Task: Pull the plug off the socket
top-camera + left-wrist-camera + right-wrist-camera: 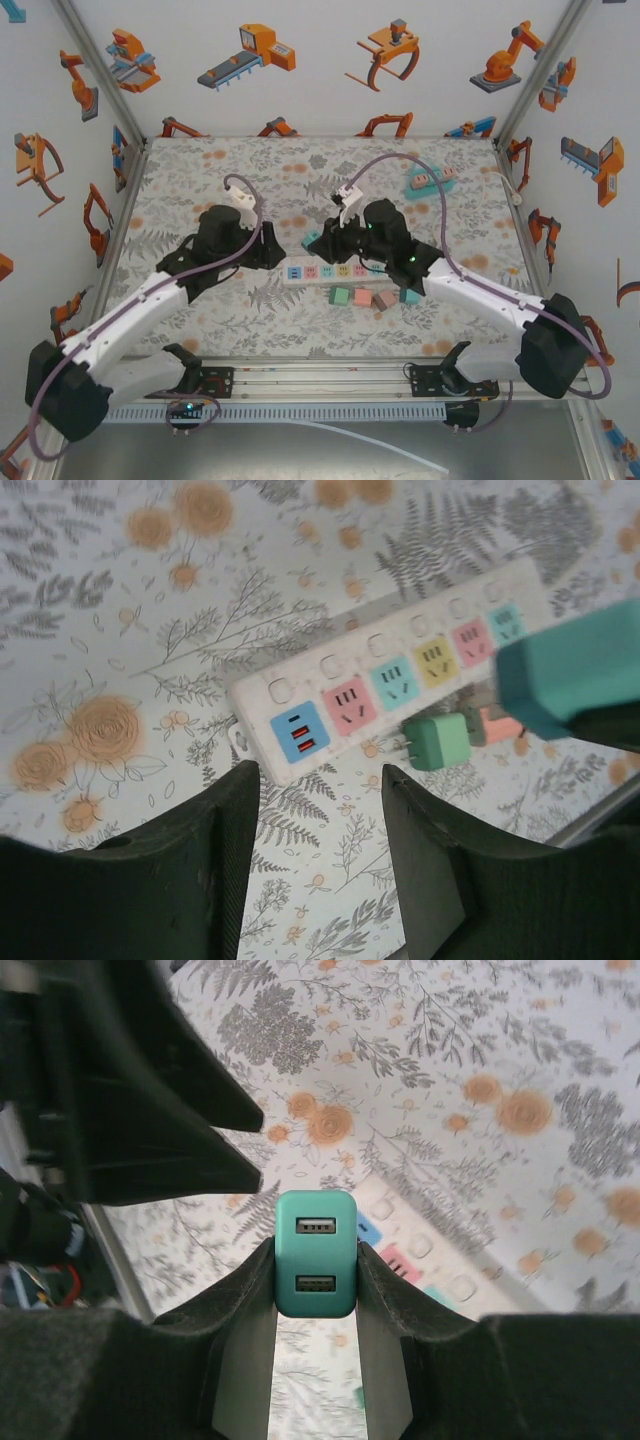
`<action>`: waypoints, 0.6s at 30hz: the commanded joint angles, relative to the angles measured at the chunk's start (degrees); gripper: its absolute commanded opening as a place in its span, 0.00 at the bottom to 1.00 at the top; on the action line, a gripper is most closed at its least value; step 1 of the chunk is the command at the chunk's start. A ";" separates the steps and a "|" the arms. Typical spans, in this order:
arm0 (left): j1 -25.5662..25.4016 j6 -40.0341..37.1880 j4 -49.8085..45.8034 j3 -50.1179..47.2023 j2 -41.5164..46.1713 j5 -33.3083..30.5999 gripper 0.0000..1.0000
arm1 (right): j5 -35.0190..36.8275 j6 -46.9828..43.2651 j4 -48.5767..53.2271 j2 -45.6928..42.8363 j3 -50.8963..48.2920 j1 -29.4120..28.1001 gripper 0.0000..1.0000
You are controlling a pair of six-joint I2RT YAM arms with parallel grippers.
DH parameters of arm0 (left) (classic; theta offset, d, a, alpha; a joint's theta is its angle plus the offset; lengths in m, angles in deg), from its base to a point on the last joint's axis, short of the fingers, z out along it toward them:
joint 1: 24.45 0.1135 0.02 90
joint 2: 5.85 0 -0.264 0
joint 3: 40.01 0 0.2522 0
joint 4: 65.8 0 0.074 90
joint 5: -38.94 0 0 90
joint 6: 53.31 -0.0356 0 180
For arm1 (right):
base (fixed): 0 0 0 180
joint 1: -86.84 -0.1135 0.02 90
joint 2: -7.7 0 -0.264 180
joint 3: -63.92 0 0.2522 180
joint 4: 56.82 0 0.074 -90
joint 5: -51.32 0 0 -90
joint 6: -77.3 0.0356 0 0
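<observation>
Right gripper (pixel 316 1295) clamped on teal plug (pixel 316 1230), held clear of power strip (pixel 390 680): extraction looks done. Left gripper (pixel 320 790) apart, empty, near strip's end, likely for bracing.

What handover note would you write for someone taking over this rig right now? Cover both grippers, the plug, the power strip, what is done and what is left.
Left gripper: open, empty, poised over the table by the USB end of the power strip.
Right gripper: shut on the teal plug, held in the air above the strip.
Done: the teal plug looks clear of the strip, and the sockets in view are empty.
Also there: a green plug lies loose beside the strip.
Left: probably just set the teal plug down and release it.
</observation>
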 commanded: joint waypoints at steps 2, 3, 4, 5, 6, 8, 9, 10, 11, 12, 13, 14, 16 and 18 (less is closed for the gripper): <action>-0.33 -14.42 -6.91 2.75 8.04 7.38 0.54 | 16.40 17.54 2.90 -3.11 -0.29 -4.70 0.12; -0.31 -17.21 -8.87 3.61 9.01 9.30 0.55 | 18.00 19.71 3.65 -3.33 -0.75 -5.50 0.12; -0.26 -20.83 -12.34 4.92 9.74 11.85 0.57 | 19.91 22.38 4.06 -3.67 -1.53 -6.46 0.12; -0.33 -24.37 -16.25 6.59 10.13 13.90 0.58 | 21.95 24.85 4.14 -3.98 -2.55 -7.49 0.12; -0.35 -27.22 -19.38 8.03 10.39 15.01 0.60 | 23.74 26.64 3.74 -4.20 -3.54 -8.43 0.12; -0.50 -33.90 -25.22 10.02 11.17 18.52 0.63 | 27.86 29.73 2.06 -4.39 -5.97 -10.85 0.12; -0.52 -36.88 -27.19 10.50 11.64 19.98 0.65 | 29.31 30.67 1.21 -4.28 -6.84 -11.78 0.12; -0.64 -40.10 -29.21 10.80 12.18 21.33 0.67 | 30.68 31.46 0.48 -3.89 -7.61 -12.58 0.12; -0.81 -43.03 -30.74 10.78 12.85 22.48 0.69 | 31.83 32.56 0.23 -3.35 -8.09 -13.38 0.12; -0.85 -45.24 -31.77 10.52 13.49 23.12 0.71 | 32.83 33.41 0.22 -2.86 -8.44 -13.95 0.12; -0.91 -47.38 -32.63 10.25 14.08 23.65 0.74 | 33.82 34.29 -0.07 -2.15 -8.75 -14.55 0.12; -0.88 -48.70 -33.08 9.90 14.60 23.79 0.78 | 34.69 35.13 -0.33 -1.55 -9.13 -15.08 0.12; -0.99 -50.55 -33.58 9.14 15.54 23.95 0.87 | 36.39 36.75 -1.49 0.06 -10.18 -15.95 0.12; -1.08 -51.55 -33.60 8.52 15.90 24.61 0.90 | 37.08 38.60 -2.93 1.85 -11.28 -16.27 0.12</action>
